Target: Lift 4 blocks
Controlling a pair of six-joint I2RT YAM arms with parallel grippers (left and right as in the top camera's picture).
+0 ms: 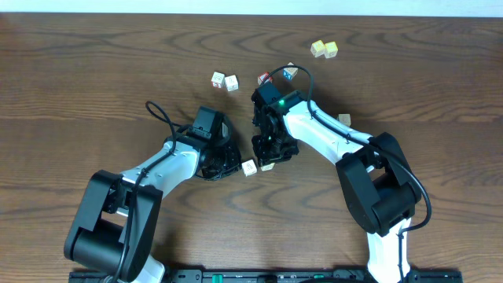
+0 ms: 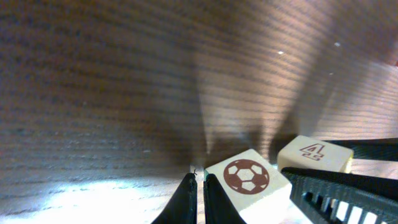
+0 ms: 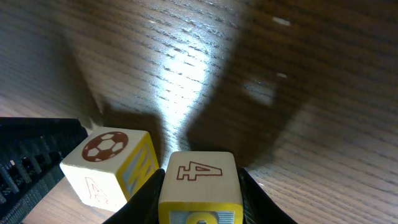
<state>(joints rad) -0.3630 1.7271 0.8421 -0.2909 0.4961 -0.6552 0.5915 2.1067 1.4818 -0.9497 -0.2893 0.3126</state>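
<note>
Overhead, cubes: 9 tot. 2 yellow-green cubes [image 1: 317, 48]. 1 red-faced cube [image 1: 264, 79]. 1 blue-faced cube [image 1: 290, 73]. 5 pale cubes [image 1: 231, 82], incl. football cube [image 3: 106, 158] & "4" cube [image 3: 199, 171]. Arms: 2 – left arm [image 1: 157, 169], right arm [image 1: 330, 137]. Grippers: 2 – left gripper [image 2: 198, 186], right gripper [image 3: 200, 205], 1 per arm. Each wrist cam: 2 cubes in view.

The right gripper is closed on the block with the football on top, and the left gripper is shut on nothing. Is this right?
Not quite: the right wrist view shows the right gripper closed on the block marked 4; the football block stands free beside it. The left gripper is indeed shut on nothing.
</note>
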